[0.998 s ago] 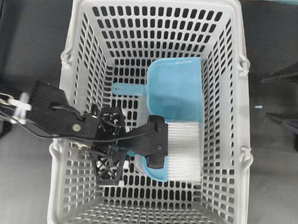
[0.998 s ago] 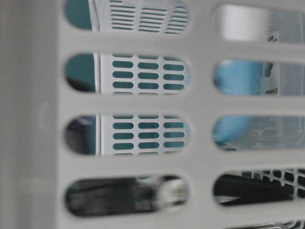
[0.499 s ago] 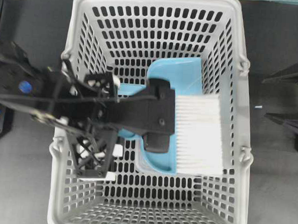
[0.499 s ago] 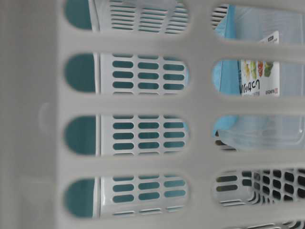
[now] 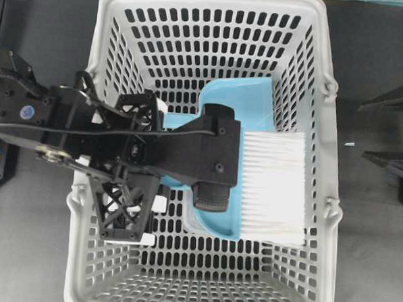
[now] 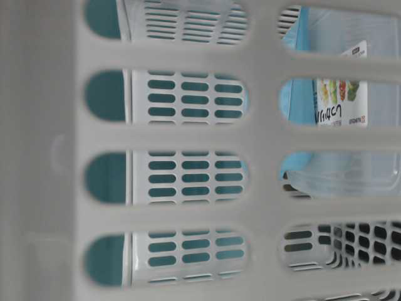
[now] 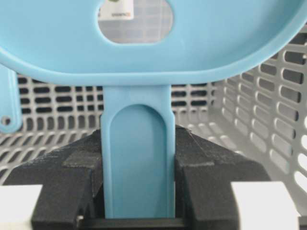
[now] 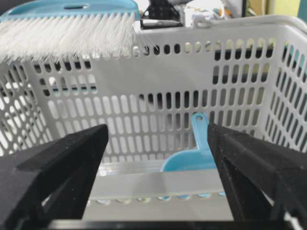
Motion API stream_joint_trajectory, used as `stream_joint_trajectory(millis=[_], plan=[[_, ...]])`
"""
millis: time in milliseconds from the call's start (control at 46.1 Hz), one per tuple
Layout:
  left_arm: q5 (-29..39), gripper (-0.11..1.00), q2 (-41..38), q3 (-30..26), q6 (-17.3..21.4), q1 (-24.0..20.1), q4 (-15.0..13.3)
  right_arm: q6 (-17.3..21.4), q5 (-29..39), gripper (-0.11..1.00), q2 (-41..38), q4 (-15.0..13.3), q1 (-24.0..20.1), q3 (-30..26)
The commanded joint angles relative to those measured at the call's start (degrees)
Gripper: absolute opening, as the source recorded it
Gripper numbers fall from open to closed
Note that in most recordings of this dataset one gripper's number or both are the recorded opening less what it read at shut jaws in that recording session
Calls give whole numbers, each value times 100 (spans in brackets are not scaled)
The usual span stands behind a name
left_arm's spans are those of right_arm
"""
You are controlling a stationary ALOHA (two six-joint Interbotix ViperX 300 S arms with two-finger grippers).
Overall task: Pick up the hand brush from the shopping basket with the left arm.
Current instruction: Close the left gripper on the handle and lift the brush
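Note:
The light blue hand brush [image 5: 214,223] hangs above the shopping basket [image 5: 91,57], its white bristles [image 5: 274,188] to the right. In the right wrist view the brush [image 8: 72,26] sits higher than the basket rim [image 8: 230,24]. My left gripper [image 7: 137,146] is shut on the brush's thin handle [image 7: 137,172], one black finger [image 7: 67,177] on each side. From above, the left arm [image 5: 87,141] reaches in over the left wall. My right gripper [image 8: 158,167] stands open outside the basket, with nothing between its fingers.
A light blue dustpan [image 5: 241,106] lies on the basket floor at the back right, its handle [image 5: 176,120] pointing left; it also shows low in the right wrist view as the dustpan [image 8: 192,160]. Dark parts of the right arm [image 5: 393,164] sit at the right edge.
My left gripper has lifted the brush off the basket floor and carried it slightly right; it now looks larger from above. Arm and brush have left the table-level view's lower slots.

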State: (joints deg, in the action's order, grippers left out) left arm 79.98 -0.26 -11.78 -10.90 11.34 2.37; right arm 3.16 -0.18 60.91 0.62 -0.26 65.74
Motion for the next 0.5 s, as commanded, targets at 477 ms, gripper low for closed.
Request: stream_joint_trajectory(millis=[477], plan=[[-176,23,-62,-62,255,9,18,44,-35,79,-9,18,-9,-53]])
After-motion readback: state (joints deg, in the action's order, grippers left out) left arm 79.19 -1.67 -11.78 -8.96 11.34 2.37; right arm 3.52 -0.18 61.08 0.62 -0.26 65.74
